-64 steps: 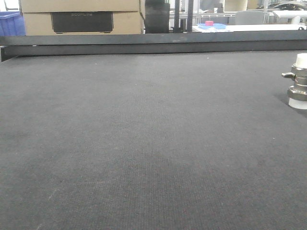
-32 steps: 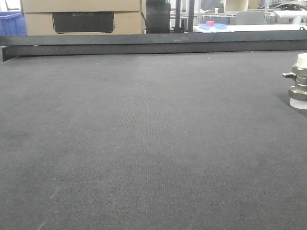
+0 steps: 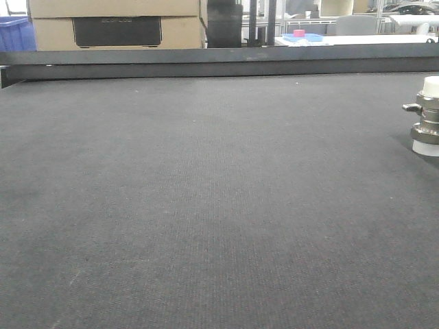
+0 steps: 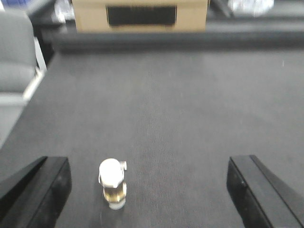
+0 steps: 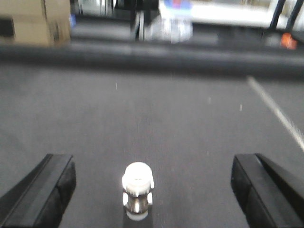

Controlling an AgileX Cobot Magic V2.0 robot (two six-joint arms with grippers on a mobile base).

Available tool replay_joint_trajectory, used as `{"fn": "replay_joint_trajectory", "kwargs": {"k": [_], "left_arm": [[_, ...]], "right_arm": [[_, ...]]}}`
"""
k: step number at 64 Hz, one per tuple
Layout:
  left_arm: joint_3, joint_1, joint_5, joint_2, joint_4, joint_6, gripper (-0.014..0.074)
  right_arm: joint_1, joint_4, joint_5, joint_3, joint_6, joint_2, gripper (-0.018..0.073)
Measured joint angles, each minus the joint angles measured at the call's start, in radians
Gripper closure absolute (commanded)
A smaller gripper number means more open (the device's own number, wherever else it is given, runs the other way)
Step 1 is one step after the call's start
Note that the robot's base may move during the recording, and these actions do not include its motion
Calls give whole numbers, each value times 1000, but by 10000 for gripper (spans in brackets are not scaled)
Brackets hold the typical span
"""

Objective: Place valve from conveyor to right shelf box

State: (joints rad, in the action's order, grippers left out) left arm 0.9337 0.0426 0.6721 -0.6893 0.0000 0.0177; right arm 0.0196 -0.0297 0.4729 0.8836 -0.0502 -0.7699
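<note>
A valve [image 3: 426, 115] stands upright on the dark grey conveyor [image 3: 206, 205] at the right edge of the front view, white caps top and bottom, lever to the left. In the left wrist view a valve [image 4: 113, 183] stands between the wide-apart fingers of my left gripper [image 4: 148, 190], nearer the left finger [image 4: 38, 190], and the gripper is open. In the right wrist view a valve [image 5: 137, 190] stands between the spread fingers of my right gripper [image 5: 153, 192], which is open. Nothing touches either valve. I cannot tell whether both wrists show the same one. The shelf and its box are out of view.
A black side rail [image 3: 219, 62] bounds the belt's far edge. Behind it stand a cardboard box [image 3: 116, 24] and a blue crate [image 3: 15, 33]. A white table with blue and pink items [image 3: 302, 35] is at the back right.
</note>
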Motion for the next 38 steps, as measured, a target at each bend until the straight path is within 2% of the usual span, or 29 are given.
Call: {"fn": "replay_joint_trajectory", "kwargs": {"k": [6,21,29,38], "left_arm": [[79,0,82,-68,0,-38,25],[225,0,246,-245,11,-62,25],[233,0,280,-306,15,-62,25],[235,0,293,-340,15,-62,25]], "right_arm": [[0,0,147,156,0,-131,-9],[0,0,492,542,-42,-450,-9],[0,0,599,671,-68,-598,-9],[0,0,650,749,-90,-745,-9]]}}
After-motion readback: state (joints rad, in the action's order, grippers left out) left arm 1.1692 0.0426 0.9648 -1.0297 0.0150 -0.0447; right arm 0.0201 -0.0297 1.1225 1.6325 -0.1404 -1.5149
